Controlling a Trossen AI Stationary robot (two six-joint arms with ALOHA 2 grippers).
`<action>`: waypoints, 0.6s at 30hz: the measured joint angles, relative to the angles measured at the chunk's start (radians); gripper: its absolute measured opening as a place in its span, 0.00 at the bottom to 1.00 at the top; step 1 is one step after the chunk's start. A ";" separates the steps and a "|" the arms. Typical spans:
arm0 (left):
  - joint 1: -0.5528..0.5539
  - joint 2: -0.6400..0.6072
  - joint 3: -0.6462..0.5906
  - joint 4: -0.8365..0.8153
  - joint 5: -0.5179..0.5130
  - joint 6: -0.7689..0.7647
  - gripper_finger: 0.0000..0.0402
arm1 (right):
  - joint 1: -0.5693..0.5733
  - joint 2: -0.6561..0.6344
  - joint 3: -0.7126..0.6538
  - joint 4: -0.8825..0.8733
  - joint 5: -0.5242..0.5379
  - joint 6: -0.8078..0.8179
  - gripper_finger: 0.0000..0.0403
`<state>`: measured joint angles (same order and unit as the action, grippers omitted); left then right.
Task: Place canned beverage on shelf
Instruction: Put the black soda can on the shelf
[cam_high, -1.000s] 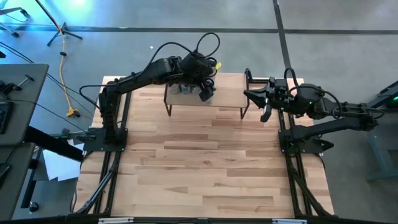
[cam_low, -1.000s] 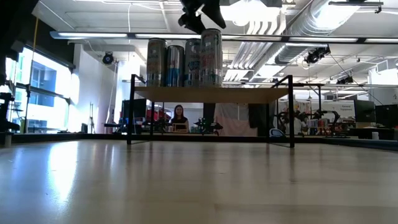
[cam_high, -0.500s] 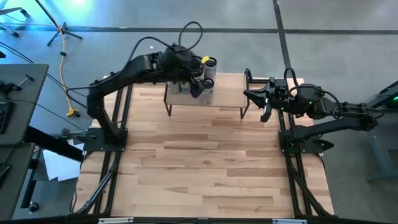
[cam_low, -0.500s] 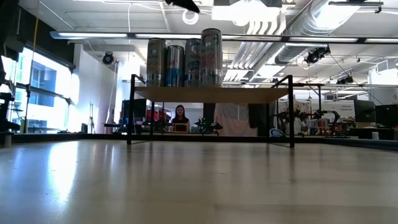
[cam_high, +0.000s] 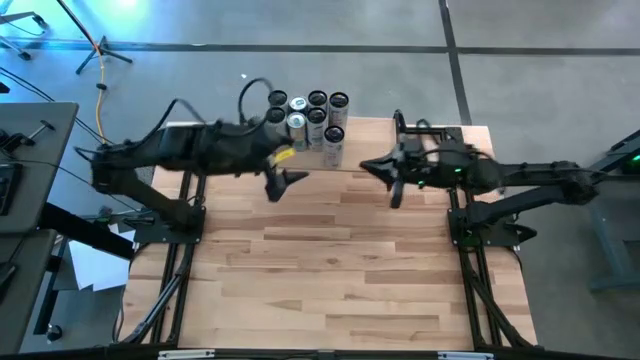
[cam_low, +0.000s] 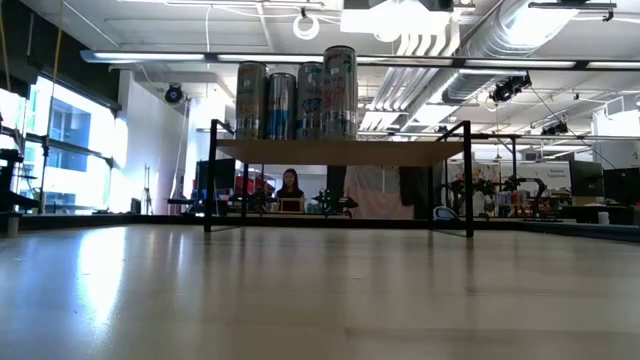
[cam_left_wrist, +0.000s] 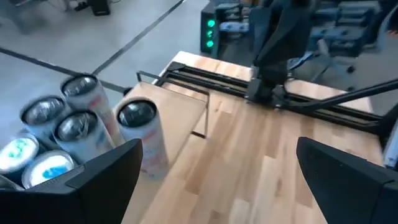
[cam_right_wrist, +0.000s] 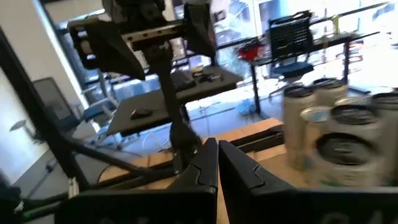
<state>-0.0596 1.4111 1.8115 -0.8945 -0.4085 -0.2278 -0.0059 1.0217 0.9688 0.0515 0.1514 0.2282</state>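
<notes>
Eight beverage cans (cam_high: 312, 118) stand clustered on the shelf's (cam_high: 362, 158) left end. The left gripper (cam_high: 283, 180), fingers spread and empty, hovers beside them; the right gripper (cam_high: 385, 178), fingers pressed together, waits opposite.

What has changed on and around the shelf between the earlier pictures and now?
The left gripper, fingers open, has drawn back from the cans on the shelf toward the table's near side. The right gripper, shut, has shifted slightly leftward beside the shelf. The cans stay standing on the shelf.
</notes>
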 joint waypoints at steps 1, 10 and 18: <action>-0.014 -0.035 -0.060 0.035 -0.003 -0.013 0.98 | 0.000 0.029 0.000 0.020 -0.014 -0.001 0.00; -0.083 -0.348 -0.573 0.502 0.060 -0.094 0.98 | 0.000 0.186 -0.001 0.030 -0.029 0.034 0.00; -0.100 -0.514 -0.810 0.786 0.057 -0.094 0.98 | 0.000 0.189 -0.001 0.031 -0.029 0.034 0.00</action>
<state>-0.1593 0.8973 1.0012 -0.1081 -0.3515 -0.3223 -0.0059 1.2110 0.9680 0.0823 0.1226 0.2619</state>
